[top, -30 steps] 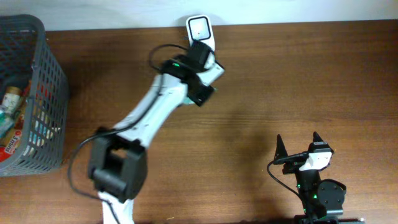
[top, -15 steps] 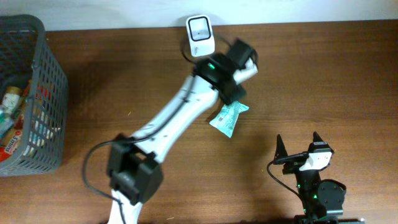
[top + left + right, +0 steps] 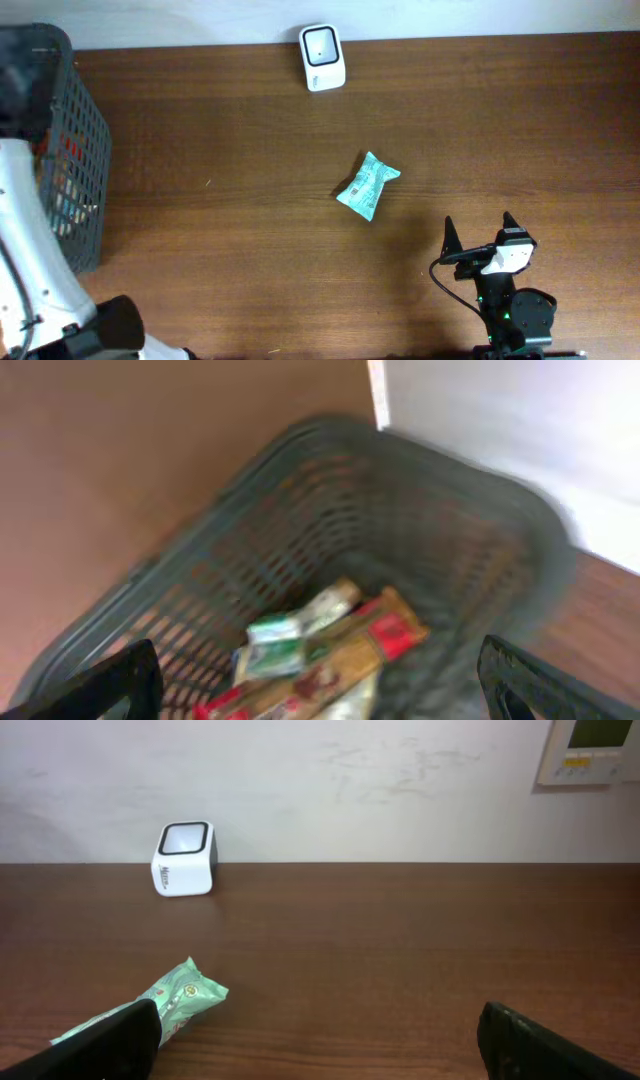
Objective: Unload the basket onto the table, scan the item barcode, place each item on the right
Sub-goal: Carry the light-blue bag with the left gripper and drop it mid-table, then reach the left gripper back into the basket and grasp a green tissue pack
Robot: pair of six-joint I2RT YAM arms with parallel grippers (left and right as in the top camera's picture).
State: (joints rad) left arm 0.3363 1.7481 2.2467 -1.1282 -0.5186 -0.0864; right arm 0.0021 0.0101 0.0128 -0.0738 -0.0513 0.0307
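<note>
Blur smears basket (image 3: 200, 560) and its packets (image 3: 320, 650) beneath the released left tool (image 3: 320, 685); right tool (image 3: 318, 1040) likewise released.

Soft, even light spreads over the brown worktop (image 3: 520, 130) in the overhead view, leaving only faint shadows. The left wrist view is smeared by motion blur, its grey basket (image 3: 400, 530) soft-edged. The right wrist view is crisp.
</note>
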